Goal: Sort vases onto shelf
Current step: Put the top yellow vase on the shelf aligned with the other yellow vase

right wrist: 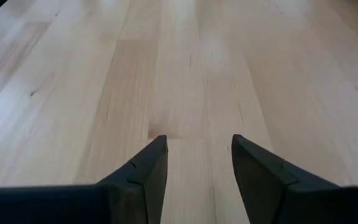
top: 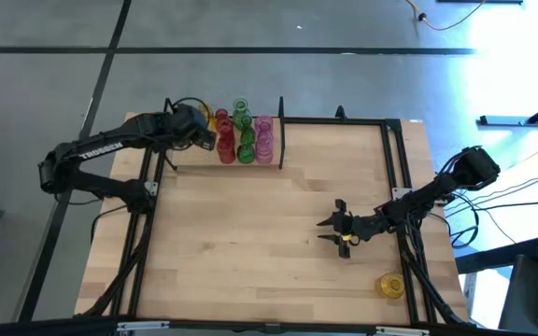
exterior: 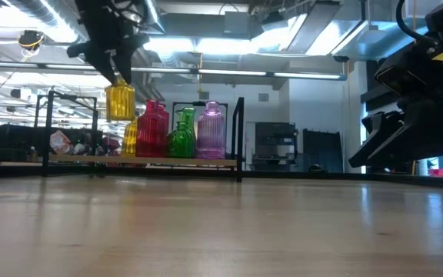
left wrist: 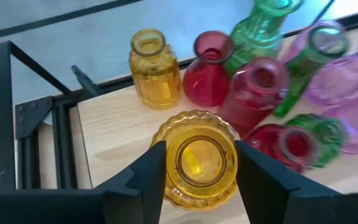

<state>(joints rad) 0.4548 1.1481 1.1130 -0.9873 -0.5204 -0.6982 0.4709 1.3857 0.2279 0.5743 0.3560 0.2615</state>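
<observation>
My left gripper is shut on a yellow vase, which hangs over the left end of the shelf; in the low view this vase is above the board. On the shelf stand a yellow vase, red vases, green vases and pink vases, left of the black divider. Another yellow vase rests on the table at the near right. My right gripper is open low over the bare table, with nothing between its fingers. My left gripper pinches the yellow vase by its upper part beside the mouth, one finger on each side. The fingers come slanting down from above. The vase hangs upright below them, its bottom clear of the shelf board.
The black rod frame runs along the table's edges. The middle of the wooden table is bare. Cables trail off to the right of the table.
</observation>
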